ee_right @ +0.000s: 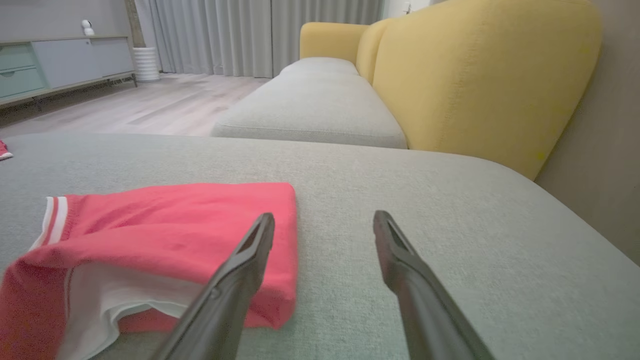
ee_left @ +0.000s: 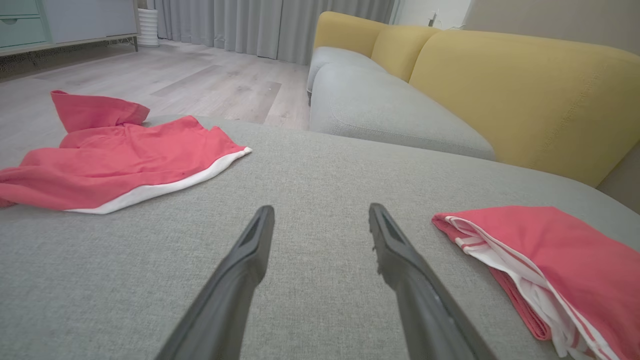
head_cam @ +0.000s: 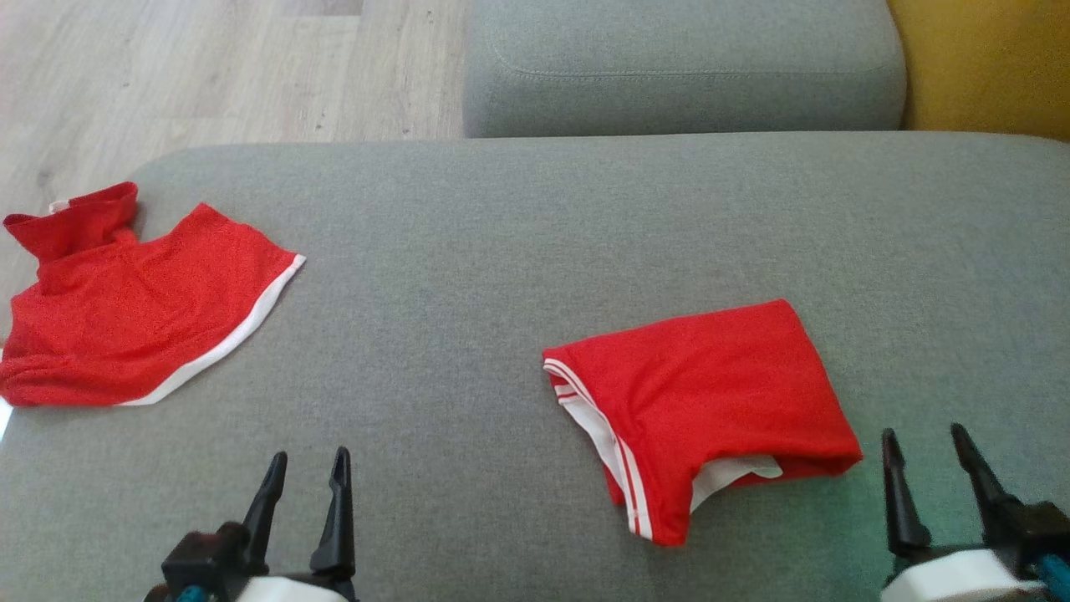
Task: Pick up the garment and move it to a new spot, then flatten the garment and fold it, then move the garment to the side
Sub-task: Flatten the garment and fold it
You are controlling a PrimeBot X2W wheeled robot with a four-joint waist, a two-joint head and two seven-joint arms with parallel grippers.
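While both grippers sit low at the near edge of the grey seat cushion (head_cam: 468, 251), you have nothing held in either one. Your left gripper (head_cam: 310, 456) is at the lower left of the head view, its two dark fingers parted to a moderate gap over bare upholstery. Your right gripper (head_cam: 922, 431) is at the lower right, spread about as wide and likewise empty. Its fingertips stand just beside the near right corner of the folded red shorts (head_cam: 710, 401), with a sliver of cushion between them.

Those shorts lie just ahead and to the left of your right gripper, right of the cushion's middle. They form a compact packet, red on top, with a white-striped hem along the left edge and white lining peeking out at the near side.

Farther to your left, well apart from the shorts, a loose red garment (head_cam: 134, 309) with a white band lies rumpled at the cushion's left edge, one part bunched up at its far end.

Beyond the cushion you see a second grey seat cushion (head_cam: 685, 67), with a yellow backrest (head_cam: 986, 58) to its right and pale wood floor (head_cam: 209, 67) to its left. Grey curtains (ee_left: 260, 25) and a low cabinet (ee_right: 65, 65) stand at the far side of the room.
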